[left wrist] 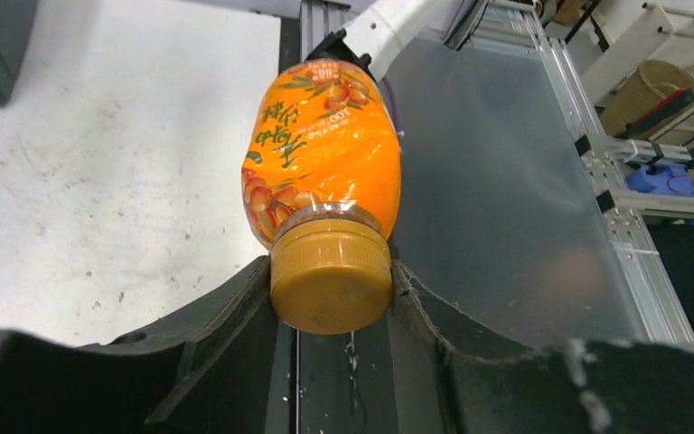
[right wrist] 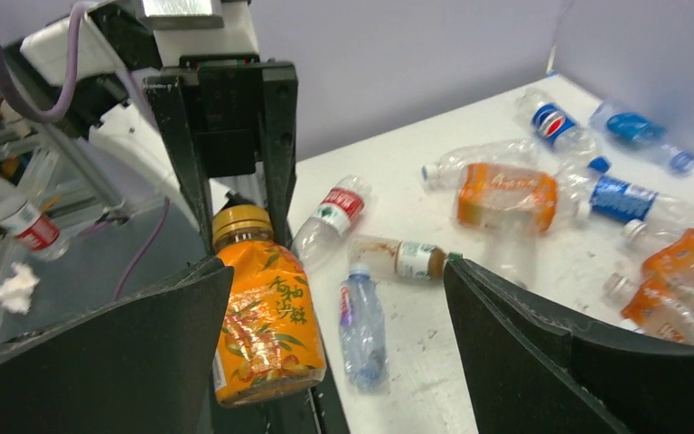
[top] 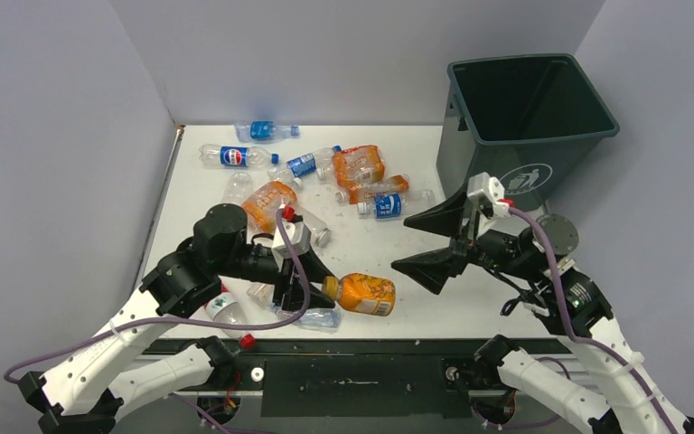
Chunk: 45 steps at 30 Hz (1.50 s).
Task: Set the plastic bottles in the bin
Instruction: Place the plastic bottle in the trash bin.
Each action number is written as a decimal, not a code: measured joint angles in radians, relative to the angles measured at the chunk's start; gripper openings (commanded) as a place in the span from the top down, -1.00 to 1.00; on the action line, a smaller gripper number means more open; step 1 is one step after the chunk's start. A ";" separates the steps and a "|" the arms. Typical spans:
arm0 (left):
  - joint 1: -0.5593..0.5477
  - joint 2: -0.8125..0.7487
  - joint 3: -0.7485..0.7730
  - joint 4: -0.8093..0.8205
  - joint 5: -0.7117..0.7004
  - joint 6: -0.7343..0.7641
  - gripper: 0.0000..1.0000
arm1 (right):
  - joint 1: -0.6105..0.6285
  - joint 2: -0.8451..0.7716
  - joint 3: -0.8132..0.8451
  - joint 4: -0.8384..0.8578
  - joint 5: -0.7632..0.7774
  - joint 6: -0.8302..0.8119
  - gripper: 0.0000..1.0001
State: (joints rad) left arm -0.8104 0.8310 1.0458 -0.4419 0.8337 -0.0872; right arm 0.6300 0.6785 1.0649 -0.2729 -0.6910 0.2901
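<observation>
The left gripper (top: 322,287) pinches the orange bottle (top: 368,294) by its cap, long axis pointing straight out toward the right gripper (top: 399,244), which gapes wide nearby. The bin (top: 533,136) sits beyond it.

pale lilac walls (top: 325,54), white table (top: 361,249)

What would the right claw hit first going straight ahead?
Probably the orange bottle held by its cap in the left gripper; the open right gripper aims at it, though depth is unclear.
</observation>
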 measured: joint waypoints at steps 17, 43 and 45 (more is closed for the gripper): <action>-0.068 0.174 0.184 -0.267 -0.119 0.344 1.00 | 0.096 0.201 0.031 -0.266 -0.127 -0.101 -0.80; -0.029 0.255 0.169 -0.142 -0.016 0.274 -0.57 | 0.299 0.203 -0.105 -0.171 0.106 -0.169 0.24; -0.033 0.228 0.126 -0.069 -0.034 0.239 -0.80 | 0.298 0.185 -0.135 -0.107 0.142 -0.138 0.24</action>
State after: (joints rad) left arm -0.8436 1.0592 1.1717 -0.5114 0.7998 0.1520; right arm 0.9283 0.8631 0.9298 -0.3801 -0.5488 0.1516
